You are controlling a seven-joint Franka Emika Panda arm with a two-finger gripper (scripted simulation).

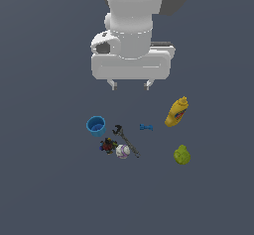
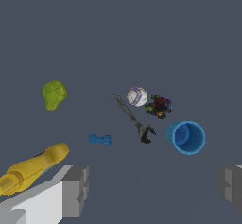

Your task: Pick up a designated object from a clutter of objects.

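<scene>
Blue, bone-shaped piece (image 1: 146, 127) lies on the grey floor near the exterior frame's centre, between a cup (image 1: 95, 125) and a yellow bottle (image 1: 176, 112). White gripper (image 1: 130, 85) hangs well above it, fingers spread wide, holding nothing.

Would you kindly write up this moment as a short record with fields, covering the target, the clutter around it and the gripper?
target: tiny bright-blue dumbbell-shaped piece, lying flat, untouched
nearest neighbours: yellow bottle on the exterior view's right; thin black tool on its left
other clutter: round blue cup, white ball, dark multicoloured toy, green pear-like fruit
contacts: toy, ball and tool cluster closely; target stands apart
gripper: open, empty, hovering above the clutter
</scene>
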